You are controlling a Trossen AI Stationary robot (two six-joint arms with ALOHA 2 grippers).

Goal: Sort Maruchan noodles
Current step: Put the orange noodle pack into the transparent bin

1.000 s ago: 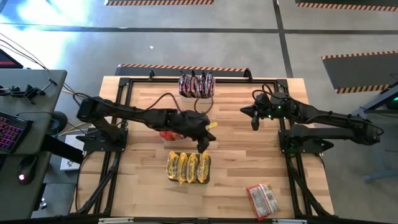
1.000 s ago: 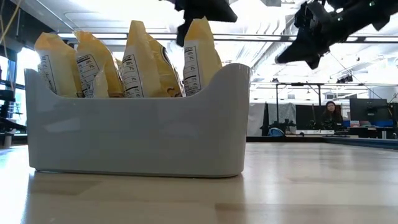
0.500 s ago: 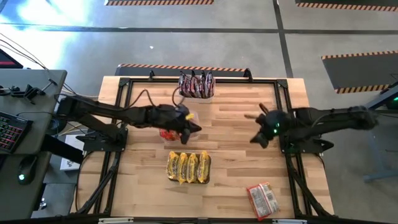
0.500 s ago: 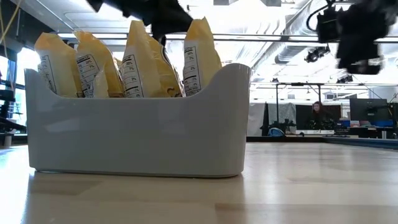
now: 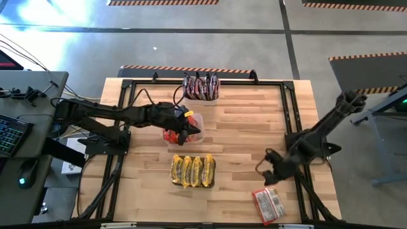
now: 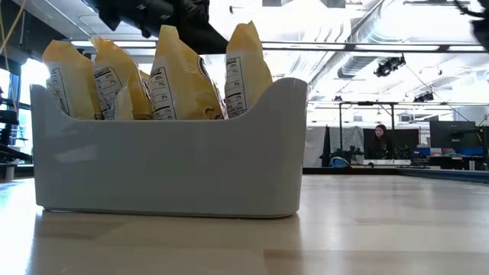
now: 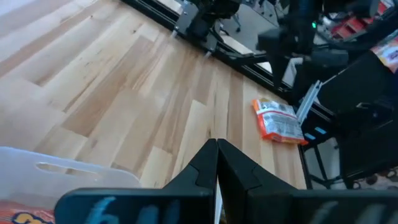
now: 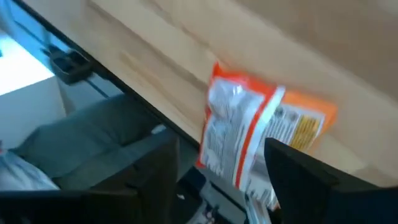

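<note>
My right gripper (image 5: 266, 173) stands open above the table's near right part, just short of a red-orange noodle packet (image 5: 267, 204) that lies flat on the wood; the right wrist view shows this packet (image 8: 261, 130) ahead of my two spread fingers. My left gripper (image 5: 191, 131) is shut on nothing and hovers over a clear tub (image 5: 196, 119) that holds red packets (image 5: 170, 135). Yellow packets (image 5: 193, 170) stand upright in a white tub (image 6: 168, 164) at the table's middle. Dark maroon packets (image 5: 200, 86) stand in a tub at the far edge.
A black frame rail (image 5: 299, 184) runs along the table's right side close to my right arm. Bare wood (image 5: 248, 127) lies between the tubs and the right arm. A desk with a keyboard (image 5: 9, 133) stands off the table's left edge.
My right gripper has swung from the far right part of the table toward the near edge, turning as it went, and now hangs close to the red-orange packet. My left gripper has drawn back from above the yellow packets toward the far left, over the red packets' tub, staying shut.
</note>
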